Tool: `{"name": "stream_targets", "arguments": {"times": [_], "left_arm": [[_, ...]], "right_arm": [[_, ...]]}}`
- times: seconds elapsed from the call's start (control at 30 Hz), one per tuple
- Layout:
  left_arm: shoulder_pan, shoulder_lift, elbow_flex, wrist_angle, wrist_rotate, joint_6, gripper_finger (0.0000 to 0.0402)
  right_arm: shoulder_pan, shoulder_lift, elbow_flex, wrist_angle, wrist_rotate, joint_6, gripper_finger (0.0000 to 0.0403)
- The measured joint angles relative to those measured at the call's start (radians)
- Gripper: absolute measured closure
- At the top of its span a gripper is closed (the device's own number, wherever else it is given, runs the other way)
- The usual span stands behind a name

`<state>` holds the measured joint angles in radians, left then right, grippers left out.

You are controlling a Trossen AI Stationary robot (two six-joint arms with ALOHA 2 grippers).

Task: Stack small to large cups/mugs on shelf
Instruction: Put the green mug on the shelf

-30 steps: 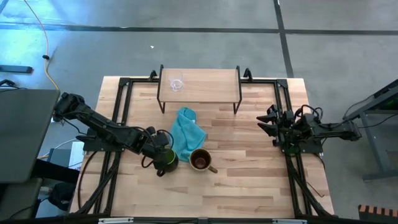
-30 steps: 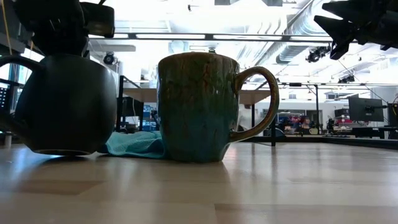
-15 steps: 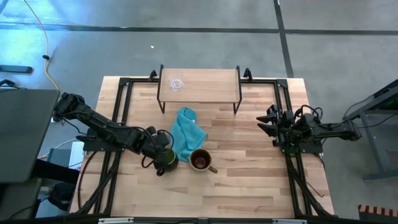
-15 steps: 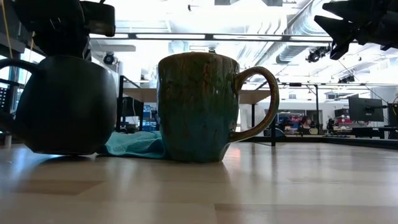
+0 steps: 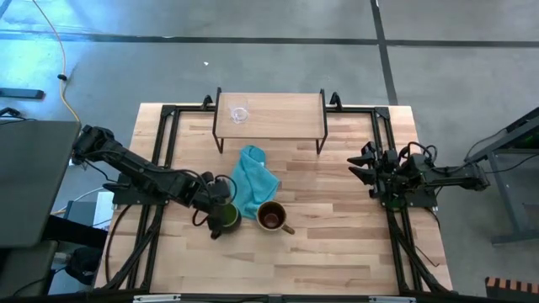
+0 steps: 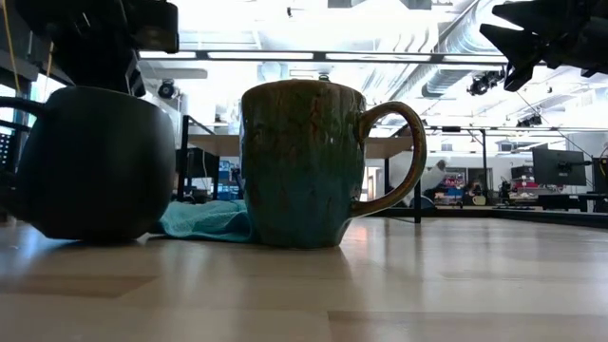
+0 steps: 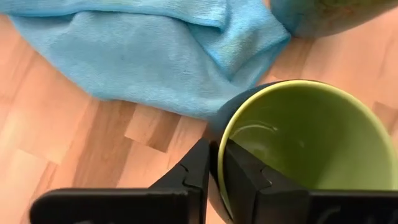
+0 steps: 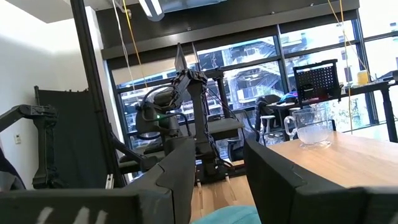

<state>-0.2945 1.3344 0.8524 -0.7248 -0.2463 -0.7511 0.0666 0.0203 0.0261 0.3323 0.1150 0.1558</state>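
Note:
The dark mug with the green inside stands near the table's front left, and my left gripper is shut on it from above. In the low view, this mug looms at the left, its handle pointing left. The olive-tan mug stands upright on the table just to its right. The tiny clear glass cup stands on the left part of the light-wood shelf at the far edge. My right gripper waits open at the table's right side, raised off it. My left gripper pinches the dark mug's rim on the side toward the teal cloth. One finger is inside the green hollow and the other is on the dark outer wall. The fingers slant down from above. Whether the mug's bottom touches the table I cannot tell.
A teal-blue cloth lies crumpled between the shelf and the two mugs, touching the dark mug's far side. Black frame rails run along the table's left and right sides. Bare wood lies in front of the mugs and toward the right.
The dark mug has tipped a little in my left gripper's hold. From above, more of its green inside shows. In the low view it has shifted slightly toward the table's left and its flat foot no longer shows.

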Motion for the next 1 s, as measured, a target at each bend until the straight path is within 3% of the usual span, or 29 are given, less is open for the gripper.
{"name": "stream_targets", "arguments": {"times": [0.33,0.67,1.0], "left_arm": [[0.001,0.001,-0.001,0.003,0.014,0.002,0.0387],[-0.001,0.005,-0.003,0.016,0.109,-0.015,0.031],[-0.001,0.005,-0.004,0.018,0.11,-0.014,0.0301]], "right_arm": [[0.0,0.0,0.0,0.0,0.001,0.002,0.0275],[0.0,0.0,0.0,0.0,0.005,0.001,0.0275],[0.0,0.0,0.0,-0.007,0.005,0.0,0.0275]]}}
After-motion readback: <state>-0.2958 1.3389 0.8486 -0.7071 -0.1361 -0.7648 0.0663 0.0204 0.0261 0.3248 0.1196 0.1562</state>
